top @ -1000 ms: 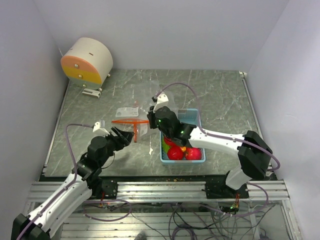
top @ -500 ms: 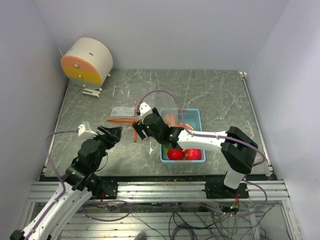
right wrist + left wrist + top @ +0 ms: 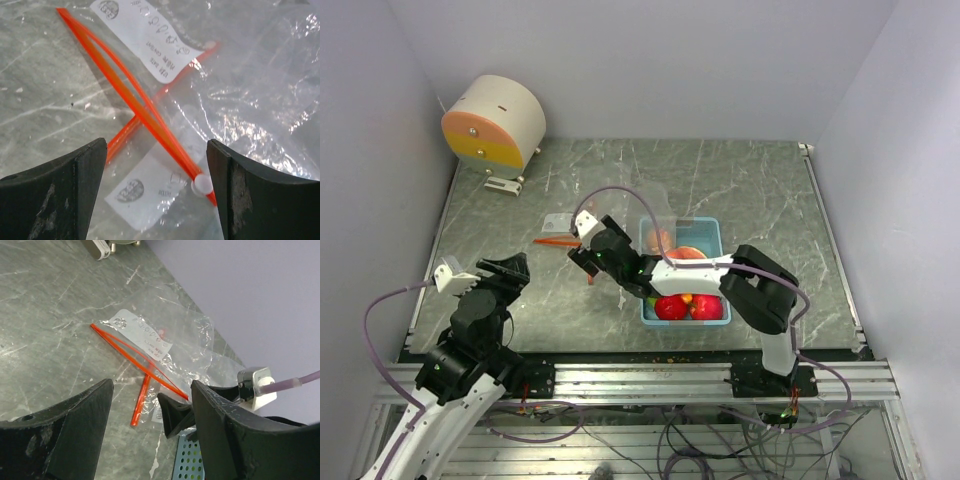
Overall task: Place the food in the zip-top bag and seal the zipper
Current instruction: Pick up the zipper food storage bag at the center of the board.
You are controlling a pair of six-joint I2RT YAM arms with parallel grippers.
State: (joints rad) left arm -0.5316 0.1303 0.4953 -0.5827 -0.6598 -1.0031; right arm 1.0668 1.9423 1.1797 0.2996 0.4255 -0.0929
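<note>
The clear zip-top bag (image 3: 620,215) lies flat on the table left of the light blue tray (image 3: 717,240). Its red-orange zipper (image 3: 145,110) crosses itself in the right wrist view, with a white slider (image 3: 202,184) near one end. My right gripper (image 3: 156,150) hovers open just above the zipper, holding nothing. My left gripper (image 3: 152,390) is open and empty, drawn back to the near left (image 3: 505,268), with the bag (image 3: 170,335) ahead of it. The food stays in the tray: red round fruits (image 3: 670,307) and a red-orange slice (image 3: 688,253).
A round white and orange device (image 3: 492,120) stands at the back left corner. The right arm (image 3: 700,272) stretches across the tray toward the bag. White labels (image 3: 145,35) show on the bag.
My right gripper opened and swung left to the bag's mouth. The left arm pulled back toward the near left. The bag now lies flatter on the table.
</note>
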